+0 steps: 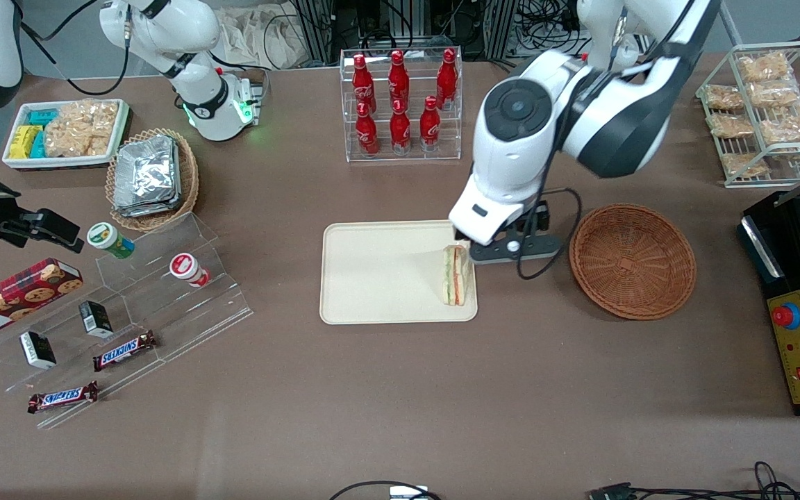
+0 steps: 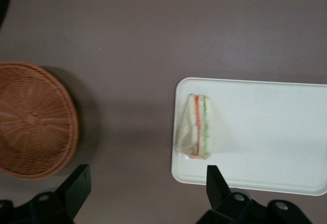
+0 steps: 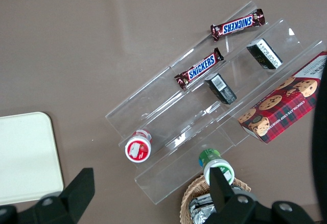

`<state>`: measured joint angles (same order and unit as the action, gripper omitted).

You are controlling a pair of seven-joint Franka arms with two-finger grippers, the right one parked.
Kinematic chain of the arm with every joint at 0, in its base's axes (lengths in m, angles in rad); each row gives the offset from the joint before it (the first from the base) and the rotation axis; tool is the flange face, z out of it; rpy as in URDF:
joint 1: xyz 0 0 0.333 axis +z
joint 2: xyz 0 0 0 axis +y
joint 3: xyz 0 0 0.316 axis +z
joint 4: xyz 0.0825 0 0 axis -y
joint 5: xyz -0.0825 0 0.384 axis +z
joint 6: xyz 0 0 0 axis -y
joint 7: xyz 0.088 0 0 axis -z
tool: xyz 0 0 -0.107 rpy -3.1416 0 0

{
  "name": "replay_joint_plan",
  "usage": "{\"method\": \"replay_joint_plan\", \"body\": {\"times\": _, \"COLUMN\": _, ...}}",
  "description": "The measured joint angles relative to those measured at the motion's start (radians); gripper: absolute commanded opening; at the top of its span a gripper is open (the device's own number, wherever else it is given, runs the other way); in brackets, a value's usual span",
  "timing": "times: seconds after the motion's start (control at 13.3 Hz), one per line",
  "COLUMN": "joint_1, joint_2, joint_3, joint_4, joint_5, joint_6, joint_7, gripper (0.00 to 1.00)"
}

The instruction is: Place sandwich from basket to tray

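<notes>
The sandwich (image 1: 455, 275) lies on the tray (image 1: 386, 271), tight against the tray's short edge that faces the basket (image 1: 632, 260), and runs along about the middle of that edge, short of both corners. It rests with its layered cut face showing, green and red-orange bands visible through the clear wrap; a wedge set down this way sits steady and should not roll. Its spot at the edge makes sense: that is the first strip of tray met when coming across from the basket.

The gripper (image 2: 145, 183) hangs above the table beside that same tray edge, a little farther from the front camera than the sandwich, fingers spread wide and holding nothing. In the wrist view the sandwich lies clear of both fingers (image 2: 217, 183), so the release looks complete.

The basket sits on the table well apart from the tray, toward the working arm's end, and it shows only bare weave inside. Judged from this, the task is essentially finished; only lifting the arm away remains.
</notes>
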<state>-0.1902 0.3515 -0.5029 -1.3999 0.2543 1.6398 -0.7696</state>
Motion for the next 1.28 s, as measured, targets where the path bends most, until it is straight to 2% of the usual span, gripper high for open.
{"method": "replay_joint_plan", "body": {"times": 0.53, "joint_1": 0.195, "joint_2": -0.166, "joint_3": 0.022, "joint_4": -0.008, "joint_5": -0.083, "joint_6": -0.118, "joint_7": 0.195, "gripper": 1.0}}
{"method": "replay_joint_plan", "body": {"times": 0.68, "joint_1": 0.187, "joint_2": -0.236, "joint_3": 0.14, "joint_4": -0.071, "joint_5": -0.151, "joint_6": -0.119, "joint_7": 0.308, "gripper": 1.0}}
{"method": "replay_joint_plan", "body": {"times": 0.9, "joint_1": 0.117, "joint_2": -0.327, "joint_3": 0.393, "joint_4": -0.16, "joint_5": -0.214, "joint_6": -0.119, "joint_7": 0.521, "gripper": 1.0}}
{"method": "replay_joint_plan", "body": {"times": 1.05, "joint_1": 0.092, "joint_2": -0.359, "joint_3": 0.485, "joint_4": -0.19, "joint_5": -0.218, "joint_6": -0.119, "joint_7": 0.614, "gripper": 1.0}}
{"method": "replay_joint_plan", "body": {"times": 1.28, "joint_1": 0.072, "joint_2": -0.365, "joint_3": 0.553, "joint_4": -0.197, "joint_5": -0.219, "joint_6": -0.126, "joint_7": 0.687, "gripper": 1.0}}
